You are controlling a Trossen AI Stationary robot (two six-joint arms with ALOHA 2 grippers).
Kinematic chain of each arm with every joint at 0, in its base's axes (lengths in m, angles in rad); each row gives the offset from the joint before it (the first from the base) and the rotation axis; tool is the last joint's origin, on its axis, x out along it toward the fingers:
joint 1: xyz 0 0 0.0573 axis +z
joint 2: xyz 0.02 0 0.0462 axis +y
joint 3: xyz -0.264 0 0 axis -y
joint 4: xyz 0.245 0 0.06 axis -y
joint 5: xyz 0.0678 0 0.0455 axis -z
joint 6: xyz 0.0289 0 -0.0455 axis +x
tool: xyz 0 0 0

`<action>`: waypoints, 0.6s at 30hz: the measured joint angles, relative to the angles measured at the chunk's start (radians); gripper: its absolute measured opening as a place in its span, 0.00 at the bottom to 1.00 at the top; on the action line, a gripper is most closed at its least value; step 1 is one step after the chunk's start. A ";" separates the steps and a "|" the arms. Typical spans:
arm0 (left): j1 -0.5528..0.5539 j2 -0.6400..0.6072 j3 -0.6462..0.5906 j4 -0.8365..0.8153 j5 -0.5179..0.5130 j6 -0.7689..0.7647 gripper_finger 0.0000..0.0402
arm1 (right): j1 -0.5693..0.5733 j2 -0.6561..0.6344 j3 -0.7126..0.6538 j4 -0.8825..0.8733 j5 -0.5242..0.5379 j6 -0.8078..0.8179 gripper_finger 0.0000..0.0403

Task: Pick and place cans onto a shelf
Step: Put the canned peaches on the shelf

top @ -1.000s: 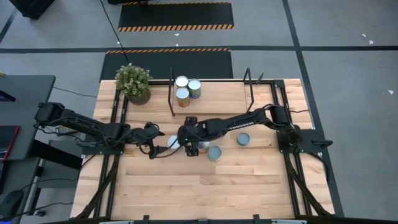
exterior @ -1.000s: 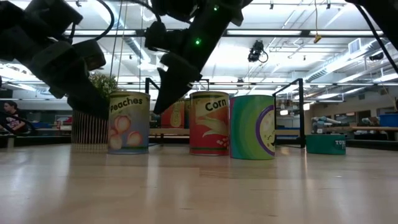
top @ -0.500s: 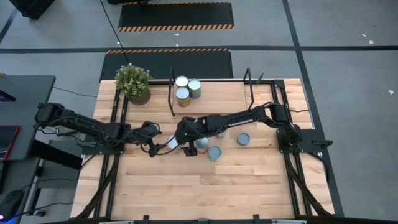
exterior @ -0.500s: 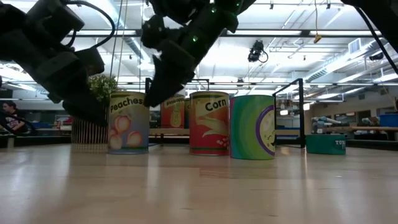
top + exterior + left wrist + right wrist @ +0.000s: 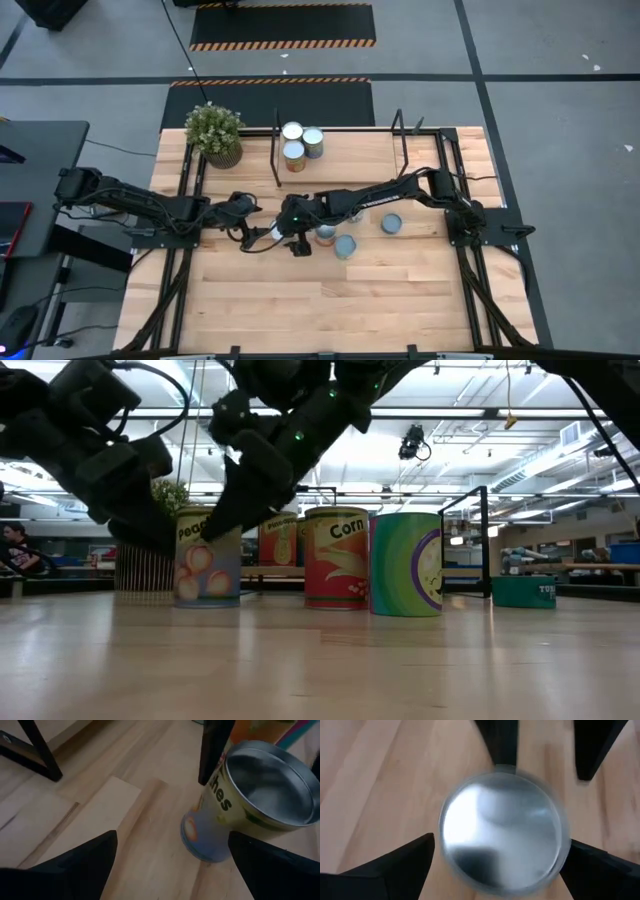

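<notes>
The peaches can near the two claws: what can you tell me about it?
The peaches can is a small upright tin standing on the wooden table, left of a corn can. Its pale label shows "Peaches" lettering and peach pictures; its top is shiny bare metal, seen from the left wrist. The right claw hangs open straight above it, a finger either side. The left claw is open beside it. No grip shows yet.

High view: overhead, looking straight down on the whole light-wood plank table (image 5: pixel 330 290), from far off. Low view: at table-top level, facing level across the boards into the room, close to the standing tins. Left wrist view: close, slanting down on the yellow "Peaches"-labelled tin (image 5: pixel 240 805). Right wrist view: very close, directly above that tin's silvery round top. All four views share this tin.
</notes>
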 joint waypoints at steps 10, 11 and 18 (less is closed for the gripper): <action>-0.001 0.000 0.000 0.014 0.003 0.025 0.96 | -0.007 0.005 0.005 0.031 -0.003 -0.014 0.81; -0.001 0.000 0.000 0.017 0.003 0.026 0.96 | -0.009 0.005 0.016 0.008 -0.004 -0.015 0.80; -0.001 0.000 0.000 0.014 0.003 0.026 0.96 | -0.026 0.005 0.196 -0.286 0.072 -0.088 0.83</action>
